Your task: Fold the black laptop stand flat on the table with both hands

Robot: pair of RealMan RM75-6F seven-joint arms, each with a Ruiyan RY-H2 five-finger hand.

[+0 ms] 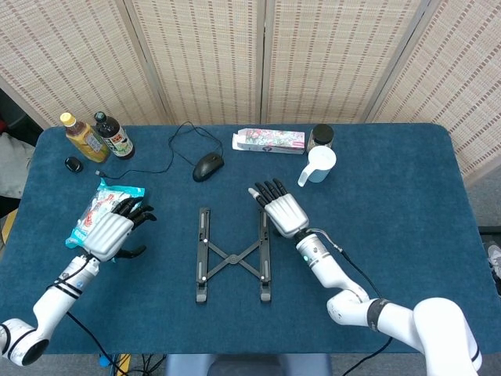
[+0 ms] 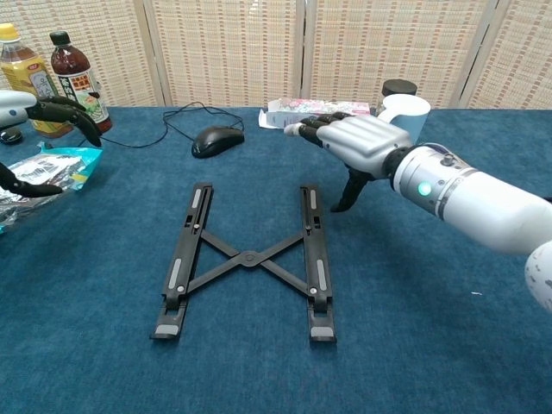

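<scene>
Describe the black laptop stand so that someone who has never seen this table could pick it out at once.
On the blue table, look at the middle, nearer the front edge, between the two robot hands. The black laptop stand lies flat there: two long parallel bars joined by a thin X-shaped brace. Nothing else is a bare open frame; the mouse behind it is a small rounded lump with a cable.

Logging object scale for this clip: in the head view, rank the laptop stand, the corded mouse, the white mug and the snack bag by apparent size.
1. Laptop stand, largest by far.
2. Snack bag, partly covered by the left hand.
3. White mug and corded mouse: look about alike, so I won't rank them.
</scene>
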